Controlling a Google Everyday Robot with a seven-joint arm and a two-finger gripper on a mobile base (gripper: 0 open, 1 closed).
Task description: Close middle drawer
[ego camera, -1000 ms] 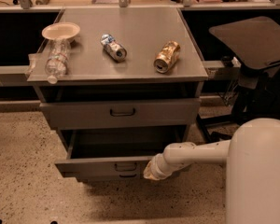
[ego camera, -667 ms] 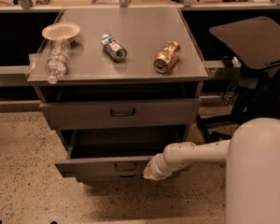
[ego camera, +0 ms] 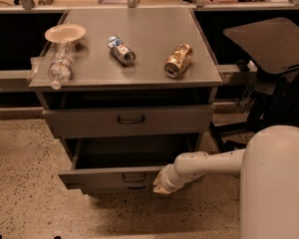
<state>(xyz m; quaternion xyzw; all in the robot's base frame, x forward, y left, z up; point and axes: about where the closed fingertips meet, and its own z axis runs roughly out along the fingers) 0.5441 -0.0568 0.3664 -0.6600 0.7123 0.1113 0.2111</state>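
Note:
The middle drawer [ego camera: 99, 179] is a grey metal drawer pulled well out of the cabinet, its deep tray open and dark inside. Its flat front carries a small dark loop handle [ego camera: 134, 177]. My gripper [ego camera: 159, 184] is at the end of the white arm, low down against the right part of that drawer front, just right of the handle. The gripper's tip is visible against the front. The top drawer [ego camera: 131, 119] above is closed. The lowest drawer [ego camera: 136, 187] shows only as a thin strip under the middle one.
On the cabinet top [ego camera: 149, 34] lie a pale bowl [ego camera: 65, 33], a plastic bottle [ego camera: 61, 63], a blue-and-silver can [ego camera: 121, 51] and a gold can [ego camera: 178, 60]. A dark table on a stand [ego camera: 269, 44] is at the right. My white body [ego camera: 274, 183] fills the lower right.

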